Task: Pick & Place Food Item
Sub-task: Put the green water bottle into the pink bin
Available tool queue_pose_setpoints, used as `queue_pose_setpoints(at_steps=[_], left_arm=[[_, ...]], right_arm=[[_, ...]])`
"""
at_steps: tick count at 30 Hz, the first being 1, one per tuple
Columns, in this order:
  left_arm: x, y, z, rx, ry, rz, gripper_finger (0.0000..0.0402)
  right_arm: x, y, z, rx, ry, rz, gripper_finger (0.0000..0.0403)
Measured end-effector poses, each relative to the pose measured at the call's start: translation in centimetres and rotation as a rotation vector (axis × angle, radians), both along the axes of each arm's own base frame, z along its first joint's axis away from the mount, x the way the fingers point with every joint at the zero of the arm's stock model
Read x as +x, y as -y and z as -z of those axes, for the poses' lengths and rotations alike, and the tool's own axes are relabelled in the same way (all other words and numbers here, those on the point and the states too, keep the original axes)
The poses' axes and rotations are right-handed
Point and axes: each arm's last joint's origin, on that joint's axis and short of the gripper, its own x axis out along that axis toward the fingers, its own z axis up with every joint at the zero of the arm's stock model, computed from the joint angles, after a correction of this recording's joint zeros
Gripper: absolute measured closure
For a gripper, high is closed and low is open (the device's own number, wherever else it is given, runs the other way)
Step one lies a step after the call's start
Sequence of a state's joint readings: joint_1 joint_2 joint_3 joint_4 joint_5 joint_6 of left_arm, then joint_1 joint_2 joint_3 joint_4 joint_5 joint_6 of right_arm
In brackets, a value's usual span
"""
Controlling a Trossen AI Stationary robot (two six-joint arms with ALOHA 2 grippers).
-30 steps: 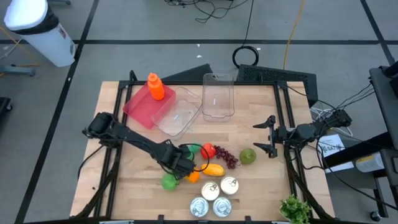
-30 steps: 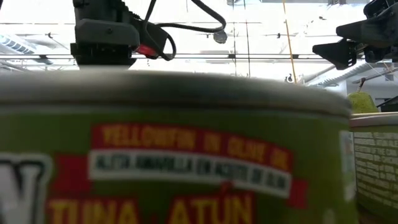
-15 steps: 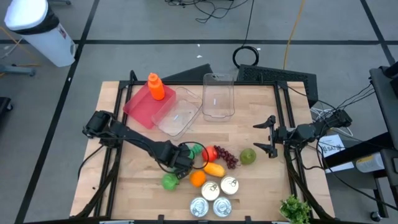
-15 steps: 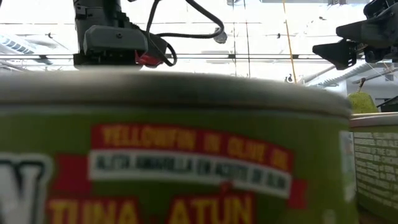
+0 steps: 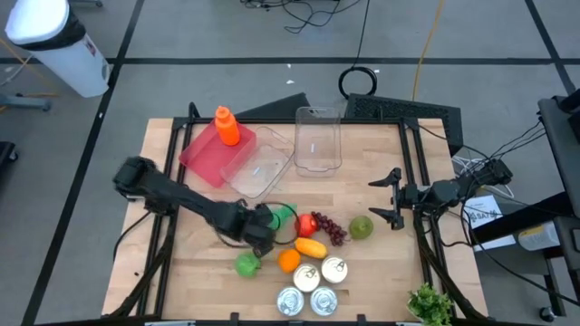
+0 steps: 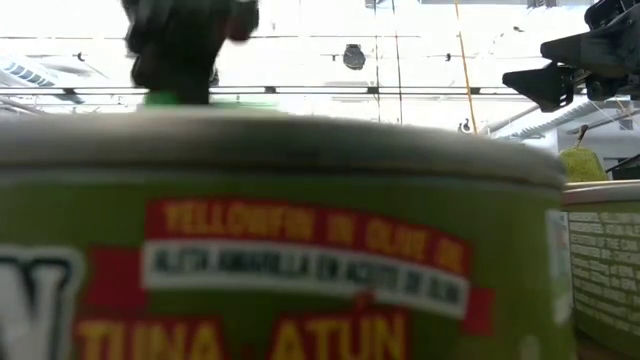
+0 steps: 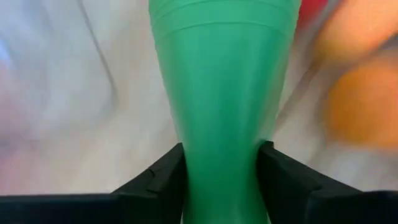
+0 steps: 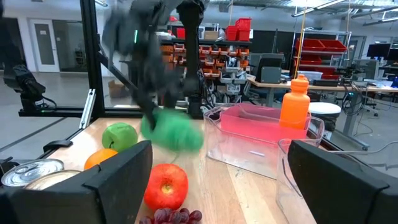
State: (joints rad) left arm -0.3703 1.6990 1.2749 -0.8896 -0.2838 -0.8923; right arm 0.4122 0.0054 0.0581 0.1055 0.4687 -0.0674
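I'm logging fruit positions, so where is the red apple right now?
In the high view the red apple sits near the table's middle, between the green item in the left gripper and the grapes, just above the yellow fruit.

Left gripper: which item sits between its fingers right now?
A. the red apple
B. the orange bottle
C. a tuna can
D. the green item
D: the left wrist view shows the green item pinched between the left gripper's dark fingers.

Wood table [image 5: 381,263] matt; cans [image 5: 334,270] shiny metal; bins [image 5: 317,140] clear plastic.
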Motion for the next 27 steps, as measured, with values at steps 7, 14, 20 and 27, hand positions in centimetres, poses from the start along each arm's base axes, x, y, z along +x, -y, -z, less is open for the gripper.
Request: queue_pose_setpoints(at_steps=[7,14,20,27], left_arm=[[-2.7,0.0,-7.8,0.203,0.417,0.059,0.0234],[-0.8,-0.3,-9.5,0.460,0.651,0.284,0.0233],[2.1,-4.5,-6.0,0.383,0.991,0.460,0.0237],[1.9,-9.1,-4.4,0.263,1.232,0.531,0.0242]], right_arm=[[0.0,0.0,0.0,0.000,0.000,0.000,0.0046],[0.0,0.0,0.0,0.000,0.000,0.000,0.0046],[0.0,0.0,0.0,0.000,0.000,0.000,0.0046],[0.0,0.0,-0.4,0.040,0.042,-0.006,0.0046]])
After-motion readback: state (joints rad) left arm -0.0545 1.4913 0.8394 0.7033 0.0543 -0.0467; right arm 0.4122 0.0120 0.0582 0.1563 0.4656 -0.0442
